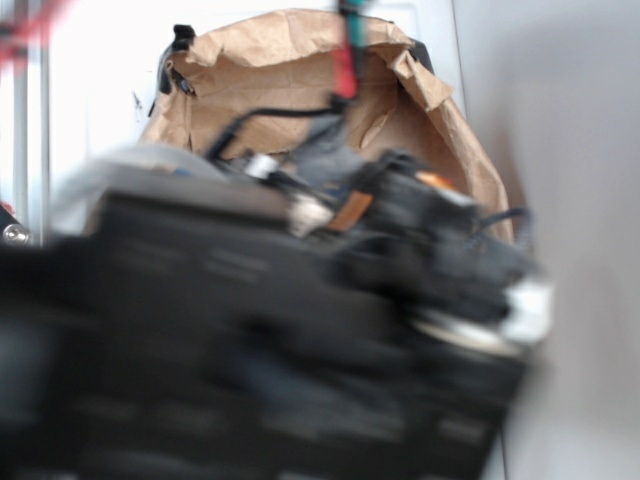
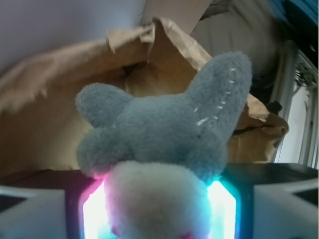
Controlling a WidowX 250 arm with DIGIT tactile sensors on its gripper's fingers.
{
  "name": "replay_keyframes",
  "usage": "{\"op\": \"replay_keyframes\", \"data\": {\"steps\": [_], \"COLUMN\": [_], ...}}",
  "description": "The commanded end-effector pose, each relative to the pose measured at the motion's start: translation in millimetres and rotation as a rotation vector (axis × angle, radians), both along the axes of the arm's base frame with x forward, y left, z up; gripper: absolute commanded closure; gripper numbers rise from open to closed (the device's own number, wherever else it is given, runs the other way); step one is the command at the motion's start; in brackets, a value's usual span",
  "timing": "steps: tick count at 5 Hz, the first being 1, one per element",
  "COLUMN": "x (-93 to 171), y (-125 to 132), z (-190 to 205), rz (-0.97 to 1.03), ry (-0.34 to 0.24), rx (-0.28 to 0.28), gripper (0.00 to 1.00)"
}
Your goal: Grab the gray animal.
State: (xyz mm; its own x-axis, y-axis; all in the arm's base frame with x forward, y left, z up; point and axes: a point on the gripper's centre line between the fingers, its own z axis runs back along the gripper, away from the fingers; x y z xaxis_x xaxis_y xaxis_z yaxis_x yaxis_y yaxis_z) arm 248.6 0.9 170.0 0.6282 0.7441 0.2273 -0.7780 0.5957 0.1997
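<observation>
Behind everything in both views stands one crumpled brown paper bag (image 1: 300,70), its torn, creased rim curving round the scene; in the wrist view the same bag (image 2: 50,119) fills the background from left to right. Across the lower and middle part of the exterior view spreads one large black robot arm (image 1: 250,340), badly blurred, with black cables looping over its top, a small orange patch and a pale metallic part at its right end; it hides whatever lies beneath it, so neither the toy nor the fingers can be made out there. Close to the wrist camera sits the one gray animal (image 2: 159,129), a soft gray plush with two rounded limbs or ears, a short one pointing left and a longer one rising up and to the right with a line of pale stitches along it. Below its gray body bulges one whitish fuzzy round patch, nearest the lens. The gripper (image 2: 157,209) is clenched on this toy: two glowing pads (image 2: 94,214), the left tinged pink and the right tinged cyan, press against the white patch from either side, touching it, and the gray body rises above them.
</observation>
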Motion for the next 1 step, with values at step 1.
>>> {"op": "replay_keyframes", "data": {"steps": [1], "x": [-26.8], "y": [9.2], "z": [29.7], "rz": [-0.056], "ry": [-0.193], "rx": [-0.070], "gripper": [1.00]}}
